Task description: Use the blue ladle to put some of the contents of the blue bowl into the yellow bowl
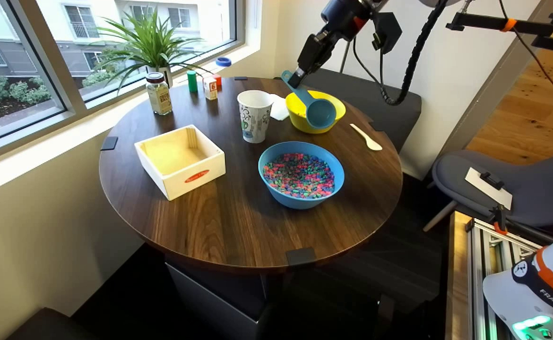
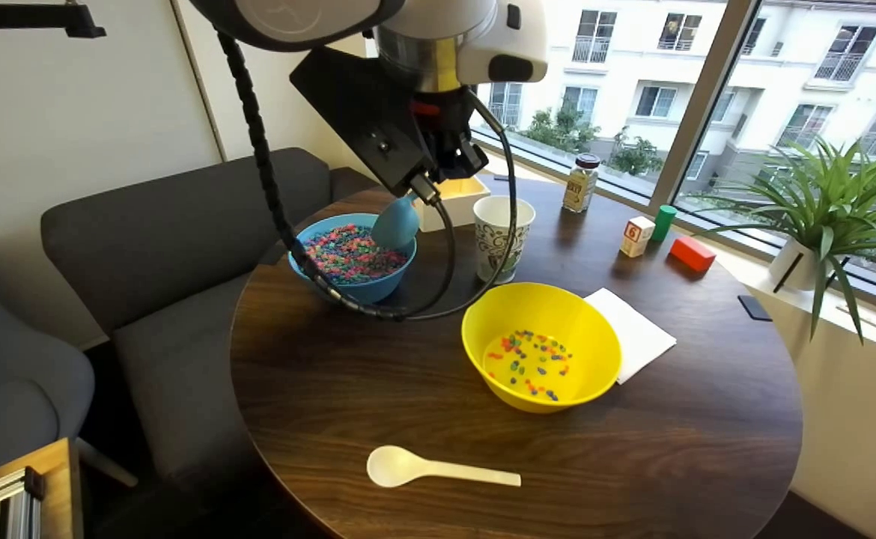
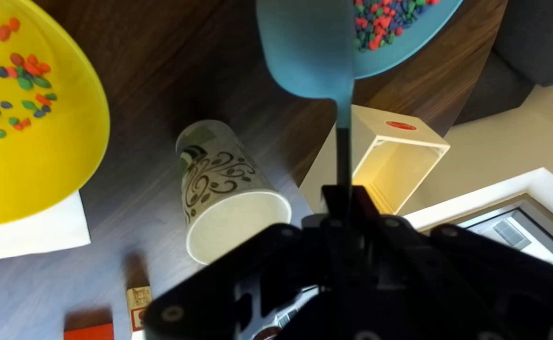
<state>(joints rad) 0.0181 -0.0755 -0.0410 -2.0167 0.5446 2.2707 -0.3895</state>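
1. You're pinching the blue ladle [image 1: 321,114] by its handle; the gripper [image 1: 296,80] is sitting upper ctr in an exterior view, its jaws standing narrow on that handle.
2. Your ladle's hanging tilted in the air, scoop end lower than the handle & inside facing the cam, overlapping the yellow bowl [image 1: 300,122] in that pic.
3. In an exterior view the scoop's back is showing, L of ctr, overlapping the R side of the blue bowl [image 2: 367,290].
4. Wrist cam: you're seeing the scoop at top ctr, yellow bowl lying far L, blue bowl peeking in upper R.
5. Blue bowl's holding most of the contents [image 1: 300,175]: pink, green & dk blue bits.
6. Yellow bowl's holding a few loose bits [image 2: 511,342], scattering over its floor, R of ctr.
7. Paper cup [image 2: 499,239] is standing upright btwn the bowls & the wooden box [image 1: 194,177].
8. Wooden spoon [image 2: 438,469] is lying flat, bottom ctr; a white sheet [image 2: 633,333] is lying beside the yellow bowl, partly hidden by it.
9. Jar [image 1: 159,94] is standing upper L; the number block [image 1: 210,89], green block [image 1: 192,81] & red block [image 2: 692,254] are sitting nearby, all resting on the round table [image 1: 210,231].
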